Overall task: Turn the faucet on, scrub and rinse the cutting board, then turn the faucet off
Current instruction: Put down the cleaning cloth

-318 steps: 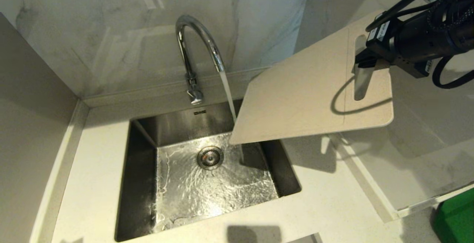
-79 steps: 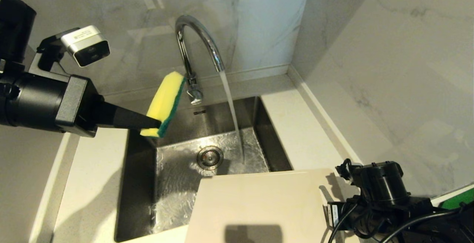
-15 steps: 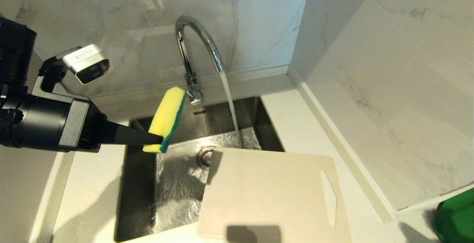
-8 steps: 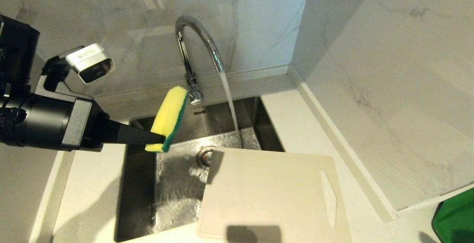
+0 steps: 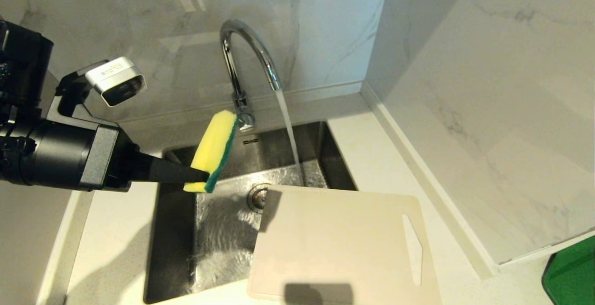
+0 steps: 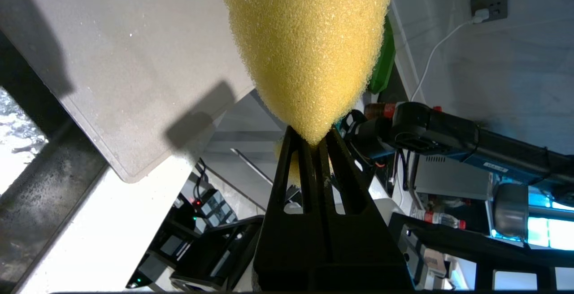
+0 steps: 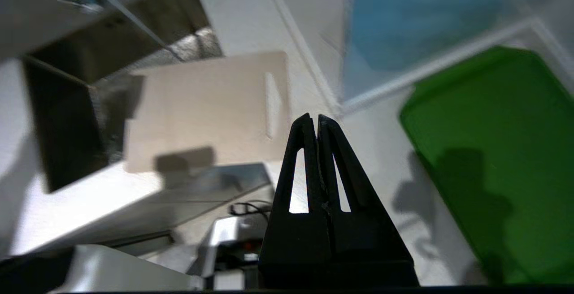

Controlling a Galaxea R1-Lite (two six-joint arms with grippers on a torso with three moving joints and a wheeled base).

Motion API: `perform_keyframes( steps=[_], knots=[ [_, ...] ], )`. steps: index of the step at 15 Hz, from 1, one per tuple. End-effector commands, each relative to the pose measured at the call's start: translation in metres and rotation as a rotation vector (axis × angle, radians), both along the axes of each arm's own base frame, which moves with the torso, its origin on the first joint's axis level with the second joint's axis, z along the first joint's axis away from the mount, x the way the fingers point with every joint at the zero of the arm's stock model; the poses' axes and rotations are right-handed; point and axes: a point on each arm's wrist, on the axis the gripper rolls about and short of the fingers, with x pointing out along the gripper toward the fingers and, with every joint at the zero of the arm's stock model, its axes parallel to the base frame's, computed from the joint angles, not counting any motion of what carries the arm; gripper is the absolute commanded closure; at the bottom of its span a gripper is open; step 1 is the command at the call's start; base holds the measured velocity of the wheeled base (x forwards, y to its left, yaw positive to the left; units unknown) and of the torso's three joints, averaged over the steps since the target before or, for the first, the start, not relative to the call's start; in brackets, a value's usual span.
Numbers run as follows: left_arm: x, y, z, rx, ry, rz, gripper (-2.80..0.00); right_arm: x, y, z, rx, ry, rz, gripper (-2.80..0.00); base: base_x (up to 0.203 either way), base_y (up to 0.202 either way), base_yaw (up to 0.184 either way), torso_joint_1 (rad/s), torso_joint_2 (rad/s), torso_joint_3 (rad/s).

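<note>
You have one cutting board lying flat on the bench, its far-left corner overhanging the sink and its near edge cut off by the head view, with open basin left of it. One faucet runs, its stream landing just beyond the board's far edge. Your left end effector is clamped on the single sponge over the sink's left side; the right end effector, fingers together and empty, shows only in its wrist view.
</note>
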Motion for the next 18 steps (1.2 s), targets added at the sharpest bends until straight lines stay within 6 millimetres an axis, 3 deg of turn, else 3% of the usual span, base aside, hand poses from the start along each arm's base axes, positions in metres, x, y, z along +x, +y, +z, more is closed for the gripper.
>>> perform_keyframes(
  steps=[1,6,9,13,16,18],
  knots=[
    [-0.001,-0.001,-0.002,0.001,0.009,-0.008,0.0,-0.026,-0.003,-0.037,-0.028,0.009,-0.024,0.0,0.0,0.0,0.0,0.0,0.0,0.0],
    [-0.003,-0.002,-0.001,0.0,0.005,-0.017,0.0,-0.046,0.024,-0.104,-0.055,0.064,-0.112,0.0,0.0,0.0,0.0,0.0,0.0,0.0],
    [-0.005,-0.001,-0.002,0.003,0.008,-0.015,0.0,-0.036,0.025,-0.129,-0.063,0.13,-0.075,0.0,0.0,0.0,0.0,0.0,0.0,0.0],
    [-0.009,0.001,0.001,-0.001,-0.004,-0.015,0.0,0.017,0.022,-0.183,-0.136,0.129,-0.013,0.0,0.0,0.0,0.0,0.0,0.0,0.0],
    [-0.011,0.003,0.002,-0.005,-0.01,-0.014,0.0,0.07,0.021,-0.217,-0.216,-0.029,-0.003,0.0,0.0,0.0,0.0,0.0,0.0,0.0],
    [-0.012,0.003,0.003,-0.007,-0.013,-0.013,0.0,0.092,0.021,-0.237,-0.256,-0.123,-0.006,0.0,0.0,0.0,0.0,0.0,0.0,0.0]
  ],
)
